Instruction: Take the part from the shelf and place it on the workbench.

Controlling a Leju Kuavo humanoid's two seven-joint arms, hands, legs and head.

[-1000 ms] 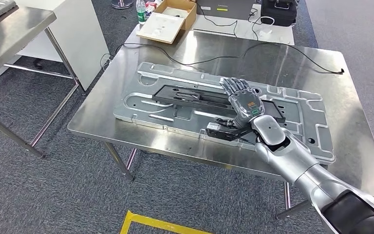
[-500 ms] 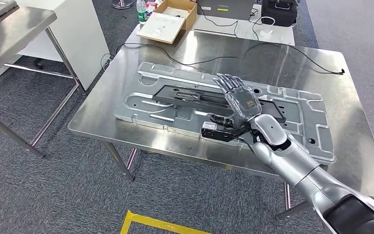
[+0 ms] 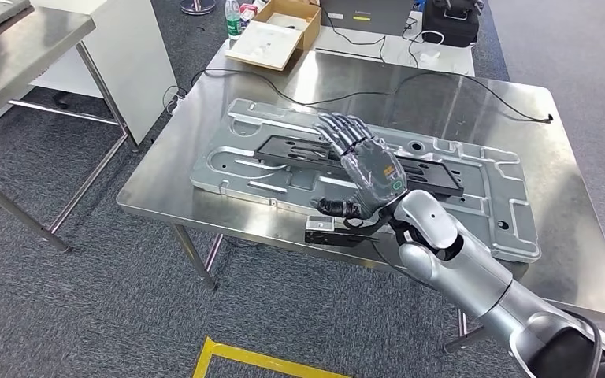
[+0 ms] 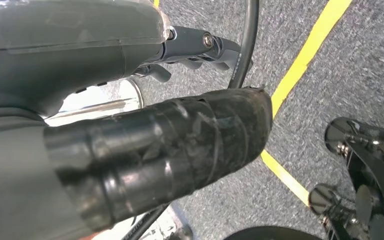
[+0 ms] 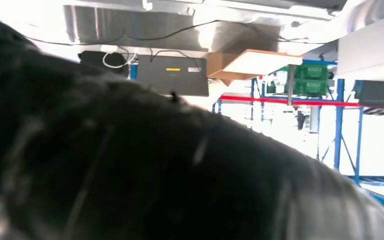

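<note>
One black part [image 3: 362, 164] lies on one plate [image 3: 488, 209]; the right hand [image 3: 362, 169] hovers above, fingers [image 3: 339, 130] spread, empty.

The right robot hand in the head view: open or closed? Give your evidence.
Open. The right robot hand hovers over the grey metal panel on the workbench, fingers spread apart and straight, holding nothing.

grey carpet [image 3: 87, 307] (yellow tape [image 3: 252, 361]), steel tables [image 3: 39, 47]

An industrial workshop: steel workbenches [image 3: 473, 94] on grey carpet, a pressed metal panel [image 3: 488, 189], yellow floor tape [image 3: 236, 358], and blue storage racks [image 5: 340, 125] beyond.
</note>
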